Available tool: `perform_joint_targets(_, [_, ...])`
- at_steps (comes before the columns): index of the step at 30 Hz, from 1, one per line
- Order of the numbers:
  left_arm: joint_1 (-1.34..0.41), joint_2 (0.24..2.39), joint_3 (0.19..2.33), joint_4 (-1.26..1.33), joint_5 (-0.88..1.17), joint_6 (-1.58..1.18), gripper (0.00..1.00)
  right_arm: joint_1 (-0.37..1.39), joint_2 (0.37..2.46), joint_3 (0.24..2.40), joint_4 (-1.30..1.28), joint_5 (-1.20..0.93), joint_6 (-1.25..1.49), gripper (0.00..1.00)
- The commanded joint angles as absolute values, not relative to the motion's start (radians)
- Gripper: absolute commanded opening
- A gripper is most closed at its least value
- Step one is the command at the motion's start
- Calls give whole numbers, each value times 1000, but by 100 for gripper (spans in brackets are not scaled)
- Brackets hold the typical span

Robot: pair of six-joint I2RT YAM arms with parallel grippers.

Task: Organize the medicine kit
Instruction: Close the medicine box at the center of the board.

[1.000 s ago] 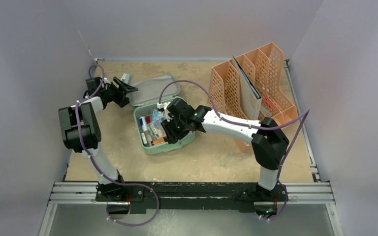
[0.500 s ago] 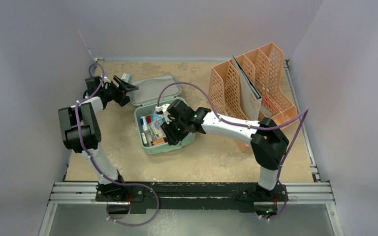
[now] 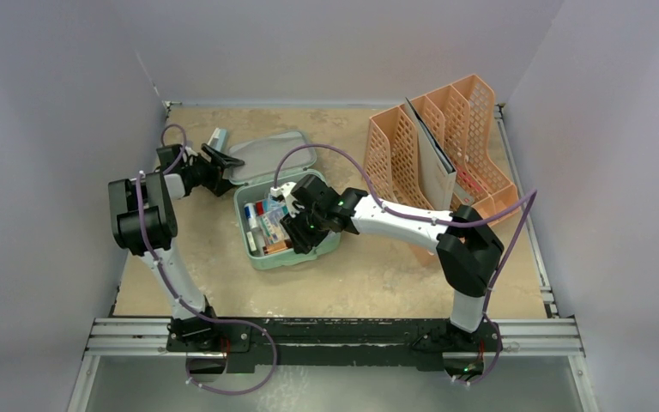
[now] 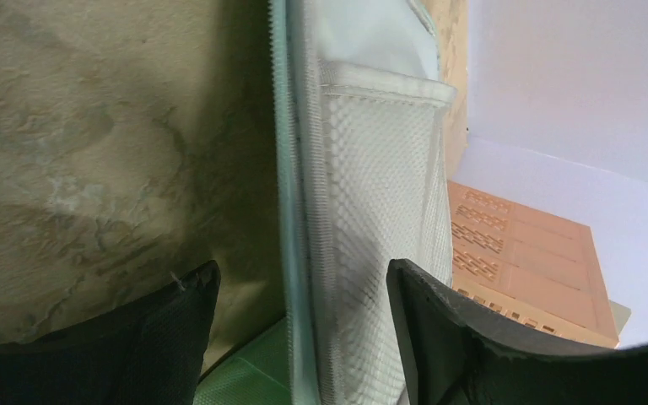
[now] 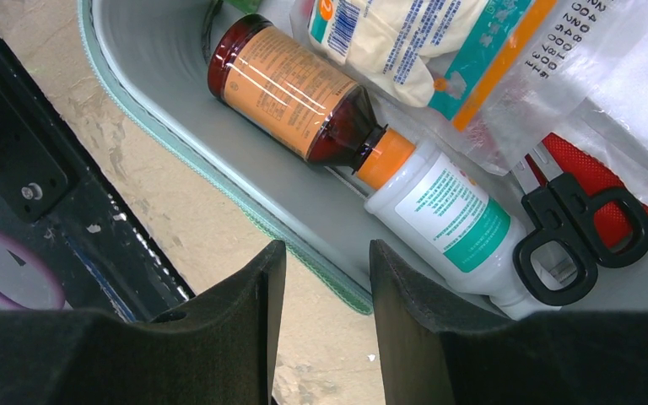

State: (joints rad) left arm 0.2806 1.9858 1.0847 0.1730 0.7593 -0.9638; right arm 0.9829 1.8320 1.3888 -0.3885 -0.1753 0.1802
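As far as I can tell, we're at the lid-closing stage. Working big to small: the tan, stone-look surface (image 3: 377, 275) has a peach mesh plastic file rack (image 3: 395, 154) standing at the far right. The medicine kit (image 3: 292, 260), a mint-green square plastic box with rounded corners, sits open mid-surface. Its matching lid (image 3: 270, 154) is flipped back on the far-left side.

The left hand (image 4: 302, 270) is spread wide, with the lid's edge standing between its fingers. It's not pinching yet. The lid's white mesh pocket (image 4: 380, 211) shows right there.

The right hand (image 5: 327, 253) hangs at the box's near rim with its fingers partly apart and the rim between them.

Inside the box lie a brown glass bottle with an orange label (image 5: 291, 89) and cap, a white plastic bottle, some packets, and black-handled scissors (image 5: 582, 228).

My guess is that packing is about done. Next the left hand needs to clamp that lid edge and swing it over the box. The right hand has to clear the rim first, or the lid lands on it. Those packets look piled high, so they might need a push down.
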Motion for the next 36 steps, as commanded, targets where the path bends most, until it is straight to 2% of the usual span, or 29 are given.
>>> perform_joint_targets(1, [280, 2005, 1082, 303, 797, -1032, 71, 992, 1822, 1376, -407, -178, 160, 44])
perform_joint_targets(16, [280, 2034, 1132, 670, 954, -1173, 61, 992, 1841, 1355, -405, -137, 125, 42])
perform_joint_targets(36, [279, 1919, 1175, 624, 1028, -1147, 61, 992, 1819, 1346, -405, -114, 113, 43])
